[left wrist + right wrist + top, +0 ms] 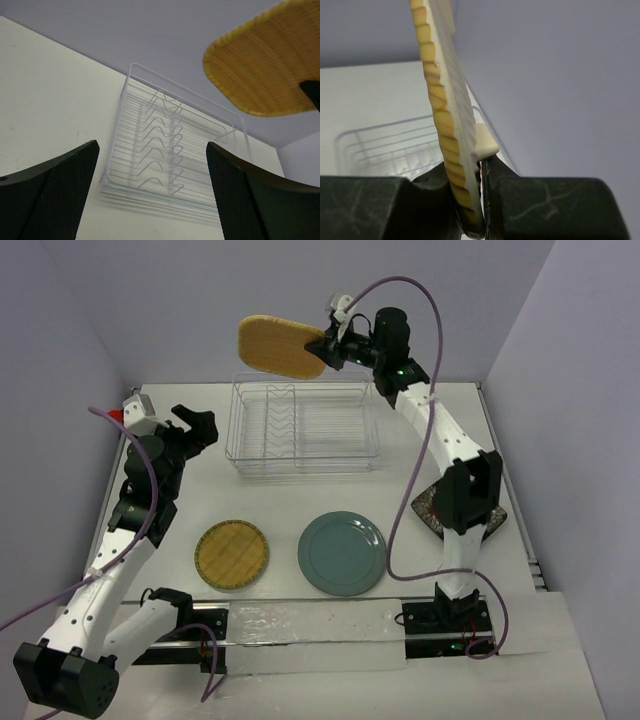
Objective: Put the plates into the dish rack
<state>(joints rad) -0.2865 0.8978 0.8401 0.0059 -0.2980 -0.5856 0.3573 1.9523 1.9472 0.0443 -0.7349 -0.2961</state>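
My right gripper is shut on one edge of the orange-tan rounded-square plate, holding it high above the back of the wire dish rack. In the right wrist view the plate stands on edge between the jaws of that gripper, with the rack below. To the left of the rack my left gripper hangs open and empty. Its wrist view looks between its fingers at the rack and the raised plate. The yellow grid plate and teal plate lie flat near the front.
A dark square plate with white print lies at the right, mostly hidden under the right arm. The rack's wavy dividers hold nothing. A clear strip runs between the arm bases. Grey walls close in behind and on both sides.
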